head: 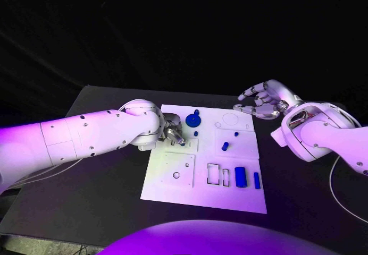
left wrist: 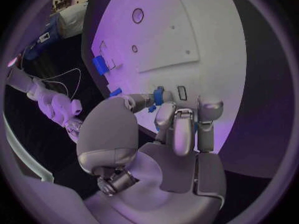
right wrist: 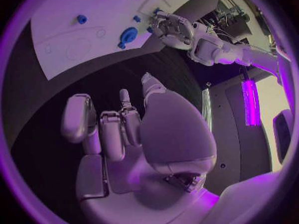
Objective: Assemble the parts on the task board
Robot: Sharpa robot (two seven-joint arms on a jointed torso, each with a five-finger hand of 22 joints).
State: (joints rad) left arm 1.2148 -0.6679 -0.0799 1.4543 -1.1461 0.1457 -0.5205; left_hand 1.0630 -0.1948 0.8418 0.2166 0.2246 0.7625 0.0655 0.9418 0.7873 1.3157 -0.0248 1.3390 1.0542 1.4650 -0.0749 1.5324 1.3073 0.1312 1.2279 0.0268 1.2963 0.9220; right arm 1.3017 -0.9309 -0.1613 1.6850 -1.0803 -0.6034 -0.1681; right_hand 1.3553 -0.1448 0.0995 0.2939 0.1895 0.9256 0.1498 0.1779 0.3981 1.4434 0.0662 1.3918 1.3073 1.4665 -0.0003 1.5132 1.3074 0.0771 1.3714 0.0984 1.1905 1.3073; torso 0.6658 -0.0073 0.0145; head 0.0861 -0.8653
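Observation:
The white task board (head: pixel 175 175) lies in the middle of the black table. My left hand (head: pixel 170 133) hovers low over its far left part and pinches a small blue part (left wrist: pixel 159 95) between thumb and fingers. On the board sit a blue round gear-like part (head: pixel 193 120), a tiny blue piece (head: pixel 195 133), another small one (head: pixel 236 134), a short peg (head: pixel 225 145), a cylinder (head: pixel 241 176) and a thin bar (head: pixel 257 180). My right hand (head: pixel 265 101) hangs beyond the board's far right corner, fingers apart, holding nothing.
Empty rectangular slots (head: pixel 217 174) lie beside the cylinder, and round holes (head: pixel 176 175) mark the near left panel. A cable (head: pixel 334 186) runs along the table on the right. Bare black table surrounds the board.

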